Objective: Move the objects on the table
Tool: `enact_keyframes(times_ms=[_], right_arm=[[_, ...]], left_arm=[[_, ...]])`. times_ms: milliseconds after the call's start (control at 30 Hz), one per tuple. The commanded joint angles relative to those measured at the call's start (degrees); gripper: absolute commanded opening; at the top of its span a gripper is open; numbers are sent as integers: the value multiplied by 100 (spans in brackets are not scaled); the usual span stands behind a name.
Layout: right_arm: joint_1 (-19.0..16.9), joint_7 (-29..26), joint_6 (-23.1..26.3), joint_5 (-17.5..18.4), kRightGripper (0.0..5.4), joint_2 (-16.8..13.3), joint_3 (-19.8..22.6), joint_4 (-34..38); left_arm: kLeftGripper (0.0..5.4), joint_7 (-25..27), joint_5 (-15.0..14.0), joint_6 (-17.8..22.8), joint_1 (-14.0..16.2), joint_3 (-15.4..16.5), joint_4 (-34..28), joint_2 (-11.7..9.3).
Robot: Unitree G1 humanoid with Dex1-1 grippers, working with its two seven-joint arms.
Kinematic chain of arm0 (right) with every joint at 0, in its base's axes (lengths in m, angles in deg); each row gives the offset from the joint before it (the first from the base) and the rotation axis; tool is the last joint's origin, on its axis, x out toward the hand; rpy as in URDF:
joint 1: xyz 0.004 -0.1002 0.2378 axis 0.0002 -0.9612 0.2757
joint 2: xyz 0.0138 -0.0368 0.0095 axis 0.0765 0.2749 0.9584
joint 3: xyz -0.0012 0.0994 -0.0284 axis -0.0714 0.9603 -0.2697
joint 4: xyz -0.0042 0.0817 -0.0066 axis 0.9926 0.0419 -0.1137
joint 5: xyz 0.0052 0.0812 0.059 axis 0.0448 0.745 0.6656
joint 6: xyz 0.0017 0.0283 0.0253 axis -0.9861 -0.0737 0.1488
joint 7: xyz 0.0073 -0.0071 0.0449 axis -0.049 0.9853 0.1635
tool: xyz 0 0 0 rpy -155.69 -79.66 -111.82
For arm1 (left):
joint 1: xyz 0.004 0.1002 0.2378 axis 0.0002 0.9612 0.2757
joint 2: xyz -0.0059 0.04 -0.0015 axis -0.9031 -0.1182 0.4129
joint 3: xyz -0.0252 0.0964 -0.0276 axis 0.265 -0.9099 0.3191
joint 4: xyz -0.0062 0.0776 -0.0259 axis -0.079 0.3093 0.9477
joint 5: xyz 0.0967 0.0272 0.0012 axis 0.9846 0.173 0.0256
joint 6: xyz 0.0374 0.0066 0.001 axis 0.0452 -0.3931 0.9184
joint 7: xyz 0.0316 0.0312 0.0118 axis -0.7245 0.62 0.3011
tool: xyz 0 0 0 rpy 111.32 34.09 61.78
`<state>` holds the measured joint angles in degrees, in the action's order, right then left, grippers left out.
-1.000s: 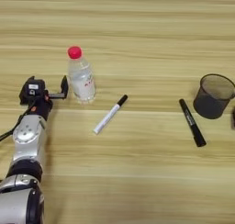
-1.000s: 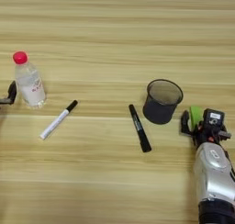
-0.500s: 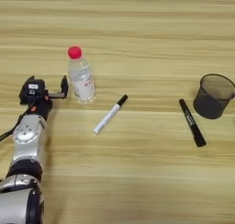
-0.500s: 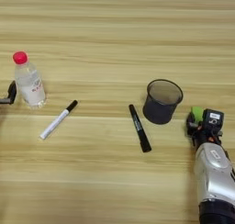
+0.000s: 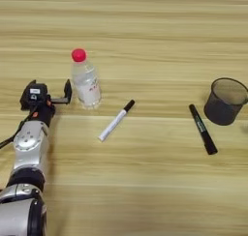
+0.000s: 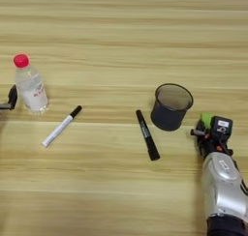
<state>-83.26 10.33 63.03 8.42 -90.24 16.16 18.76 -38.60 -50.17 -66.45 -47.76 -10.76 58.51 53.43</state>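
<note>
A small clear bottle (image 5: 85, 83) with a red cap stands upright at the left of the table (image 5: 145, 32). My left gripper (image 5: 50, 92) is open just left of it, and its right finger (image 5: 67, 91) is close to the bottle's side. A white marker (image 5: 116, 120) with a black cap lies right of the bottle. Further right are a black marker (image 6: 147, 135) and an upright black mesh cup (image 6: 171, 106). My right gripper (image 6: 207, 128) sits right of the cup, shut on a small green block (image 6: 206, 119).
Bare wood stretches across the far half of the table and along the near edge (image 6: 106, 201) between my two arms.
The green block in my right gripper still shows in about the same place. The left arm, bottle, markers and cup have not moved.
</note>
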Motion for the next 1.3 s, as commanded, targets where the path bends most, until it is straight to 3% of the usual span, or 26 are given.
enact_keyframes(times_ms=[33,333,467,600,767,933,1100,1300], right_arm=[[-153,293,-1,-297,140,-27,-42,755],[-282,592,135,-585,140,-73,22,2546],[-360,552,404,-662,140,54,-373,3544],[-339,397,540,-761,140,144,-871,3963],[-190,2,635,-719,140,384,-1739,3897],[-134,-328,583,-711,140,610,-2337,3442],[-101,-616,673,-470,140,784,-2503,3049],[163,-957,619,-291,140,966,-2536,1862]], left_arm=[[540,-47,-10,4,2,-5,-48,27],[540,-68,-15,-14,5,-10,-64,72],[540,-54,-21,-10,-4,-2,-46,55],[540,-59,-18,-5,-8,-3,-45,56],[540,-57,-22,-4,-14,-3,-29,66],[540,-54,-23,2,-14,-5,-26,70],[540,-49,-24,9,-11,-6,-27,66],[540,-70,-7,1,-16,-19,-8,86]])
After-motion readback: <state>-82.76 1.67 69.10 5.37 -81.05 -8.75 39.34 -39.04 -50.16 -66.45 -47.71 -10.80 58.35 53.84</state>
